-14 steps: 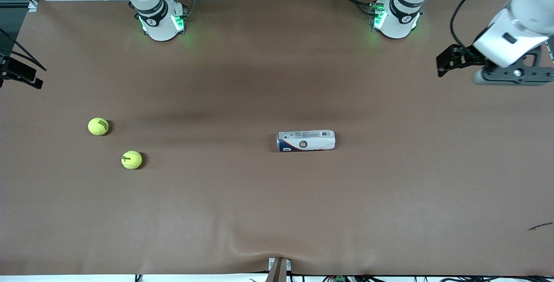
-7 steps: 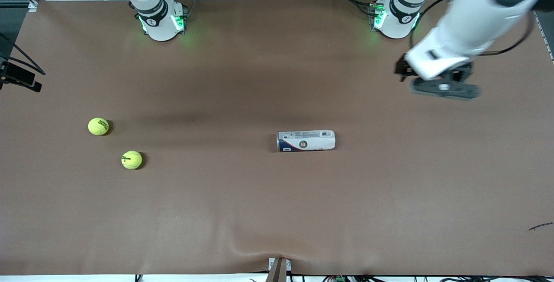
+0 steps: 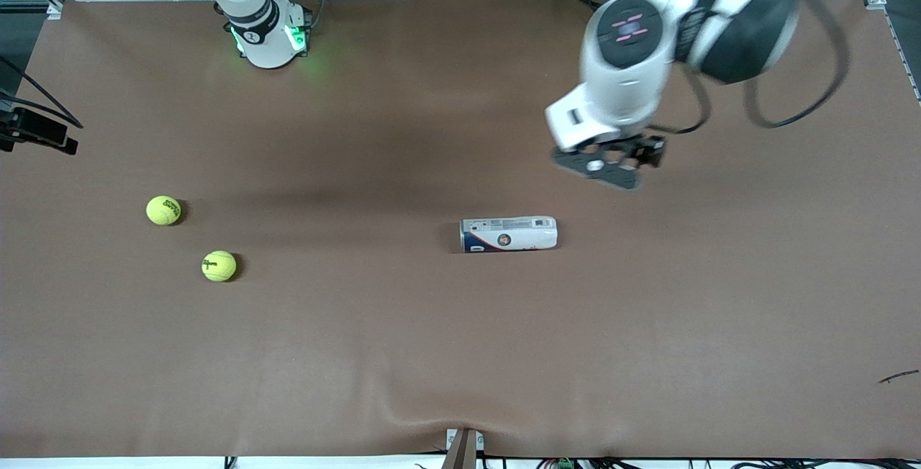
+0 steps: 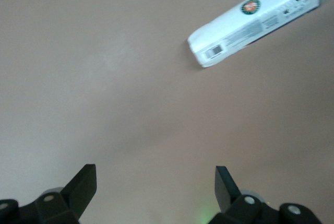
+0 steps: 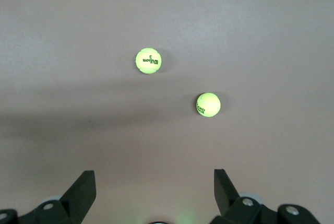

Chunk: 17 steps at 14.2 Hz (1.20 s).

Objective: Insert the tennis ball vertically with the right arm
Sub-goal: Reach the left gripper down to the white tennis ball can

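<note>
**Both grippers empty and wide as the can lies on its side**

Your left gripper (image 3: 608, 167) hangs with its fingers (image 4: 83, 187) spread wide and nothing between them, over bare table (image 3: 460, 354) just beside the closed end of the tennis ball can (image 3: 509, 233), toward the robots' bases. The can lies flat at mid-table, label up, its blue-rimmed end pointing toward the right arm's end. Your right gripper (image 5: 154, 192) is likewise wide open and empty, looking down on two yellow tennis balls; in the front view only a dark part of it (image 3: 36, 134) shows at the table's edge. The first ball (image 3: 164, 210) and the second ball (image 3: 219, 266) sit apart on the brown cover at the right arm's end, well apart from the can, the second nearer the front camera. The right arm (image 3: 245, 1) rises from its green-lit base
</note>
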Motion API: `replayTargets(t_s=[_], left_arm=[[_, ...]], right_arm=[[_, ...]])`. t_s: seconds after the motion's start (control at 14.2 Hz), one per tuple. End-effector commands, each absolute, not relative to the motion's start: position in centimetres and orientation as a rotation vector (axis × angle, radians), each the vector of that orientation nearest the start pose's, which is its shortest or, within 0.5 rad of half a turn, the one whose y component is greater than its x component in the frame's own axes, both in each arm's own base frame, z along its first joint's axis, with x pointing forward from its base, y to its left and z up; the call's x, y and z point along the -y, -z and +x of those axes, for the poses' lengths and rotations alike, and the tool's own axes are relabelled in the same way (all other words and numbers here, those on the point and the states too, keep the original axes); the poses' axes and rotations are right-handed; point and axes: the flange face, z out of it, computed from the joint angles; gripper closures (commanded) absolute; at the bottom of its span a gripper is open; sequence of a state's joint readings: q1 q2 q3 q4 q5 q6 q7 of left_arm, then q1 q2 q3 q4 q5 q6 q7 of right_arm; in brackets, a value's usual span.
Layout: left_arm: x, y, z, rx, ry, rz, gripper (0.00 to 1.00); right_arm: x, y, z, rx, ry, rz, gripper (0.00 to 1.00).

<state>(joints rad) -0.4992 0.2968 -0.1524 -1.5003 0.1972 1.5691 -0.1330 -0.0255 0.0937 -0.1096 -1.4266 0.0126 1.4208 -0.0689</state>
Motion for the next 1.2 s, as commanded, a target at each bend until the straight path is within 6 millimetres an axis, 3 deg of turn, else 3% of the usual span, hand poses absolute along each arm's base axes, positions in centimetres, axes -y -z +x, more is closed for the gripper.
replayTargets(t_s=[0.0, 0.21, 0.35, 0.49, 0.64, 0.85, 1.13], left_arm=[[40.6, -45.6, 51.3, -0.997, -0.205, -2.708, 0.00], [43.8, -41.2, 49.8, -1.128, -0.267, -2.634, 0.00], [47.1, -38.1, 47.4, -1.278, -0.275, -2.460, 0.00], [48.5, -35.2, 46.6, -1.336, -0.283, -2.360, 0.00], [49.0, -33.1, 47.2, -1.447, -0.282, -2.321, 0.00], [49.4, -30.7, 50.1, -1.723, -0.306, -2.191, 0.00], [49.6, -28.1, 50.5, -1.882, -0.342, -2.082, 0.00]], right_arm=[[7.2, -62.9, 56.1, -0.103, -0.158, -3.119, 0.00], [7.4, -63.0, 56.1, -0.122, -0.154, -3.122, 0.00], [7.5, -62.9, 56.1, -0.130, -0.154, -3.122, 0.00], [7.6, -63.0, 56.1, -0.132, -0.149, -3.122, 0.00], [7.6, -63.0, 56.1, -0.132, -0.149, -3.122, 0.00], [7.5, -63.0, 56.1, -0.123, -0.149, -3.123, 0.00], [7.5, -63.0, 56.1, -0.111, -0.149, -3.123, 0.00]])
